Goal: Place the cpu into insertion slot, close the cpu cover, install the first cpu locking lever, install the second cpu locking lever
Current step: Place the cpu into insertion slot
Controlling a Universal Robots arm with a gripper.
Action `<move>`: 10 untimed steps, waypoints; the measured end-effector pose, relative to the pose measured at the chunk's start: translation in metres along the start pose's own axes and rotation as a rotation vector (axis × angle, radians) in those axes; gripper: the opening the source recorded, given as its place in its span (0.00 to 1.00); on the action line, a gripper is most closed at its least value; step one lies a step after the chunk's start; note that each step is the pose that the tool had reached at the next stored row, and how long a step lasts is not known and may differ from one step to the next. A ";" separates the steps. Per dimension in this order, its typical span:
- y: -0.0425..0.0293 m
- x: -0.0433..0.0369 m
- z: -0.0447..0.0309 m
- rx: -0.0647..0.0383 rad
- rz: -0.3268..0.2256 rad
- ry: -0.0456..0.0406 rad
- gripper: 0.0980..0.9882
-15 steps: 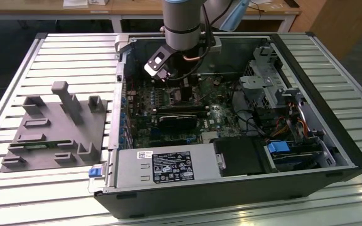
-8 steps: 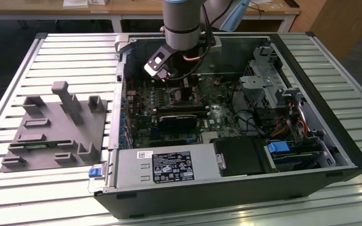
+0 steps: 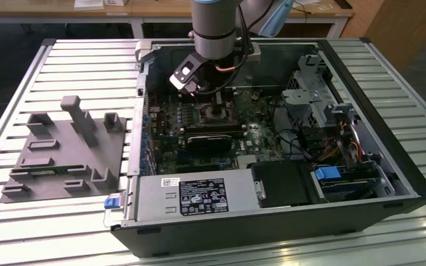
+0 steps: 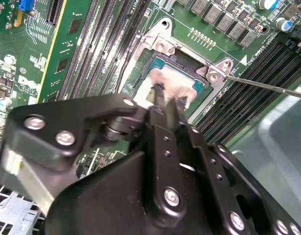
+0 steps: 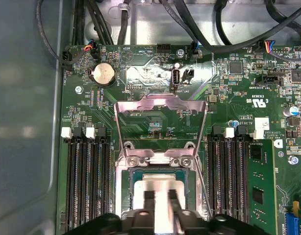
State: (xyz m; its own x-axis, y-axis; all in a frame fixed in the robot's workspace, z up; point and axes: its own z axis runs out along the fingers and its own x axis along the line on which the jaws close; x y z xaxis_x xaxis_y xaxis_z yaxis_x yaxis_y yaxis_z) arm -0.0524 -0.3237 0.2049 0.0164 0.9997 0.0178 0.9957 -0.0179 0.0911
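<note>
Silvery-grey square cpu (image 5: pixel 160 183) lies in the silver-rimmed square insertion slot (image 5: pixel 126 191). Black gripper (image 3: pixel 216 105), just above mid-frame in the exterior view, hangs over it, narrowly parted (pinching nothing). Silvery hinged cpu cover (image 5: pixel 160 100) is open; a dragging fingertip could skew the chip.

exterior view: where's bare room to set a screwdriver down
Bare slats of the table behind the grey fixture, and in front of it toward the near edge. Crowded inside the computer case, where the gripper sits over the cpu.
</note>
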 end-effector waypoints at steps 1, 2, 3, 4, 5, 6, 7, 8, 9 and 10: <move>0.0000 0.0000 0.0000 0.000 0.000 0.0000 0.15; 0.0000 0.0000 0.0000 0.000 0.000 -0.0001 0.09; 0.0000 0.0000 0.0000 0.000 0.000 0.0000 0.03; 0.0000 0.0000 -0.0001 0.000 0.000 0.0000 0.03; 0.0000 0.0000 -0.0001 0.000 0.000 0.0000 0.01; 0.0000 0.0000 -0.0001 0.000 0.000 0.0000 0.01; 0.0000 0.0000 -0.0001 0.000 0.000 0.0000 0.01; 0.0000 0.0000 -0.0001 0.000 0.000 0.0000 0.01; 0.0000 0.0000 -0.0001 0.000 0.000 0.0000 0.01; 0.0000 0.0000 -0.0002 0.000 0.000 0.0000 0.01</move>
State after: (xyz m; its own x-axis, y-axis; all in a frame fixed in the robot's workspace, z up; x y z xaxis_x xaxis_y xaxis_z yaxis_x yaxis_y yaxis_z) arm -0.0524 -0.3237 0.2051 0.0163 0.9997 0.0177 0.9957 -0.0179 0.0911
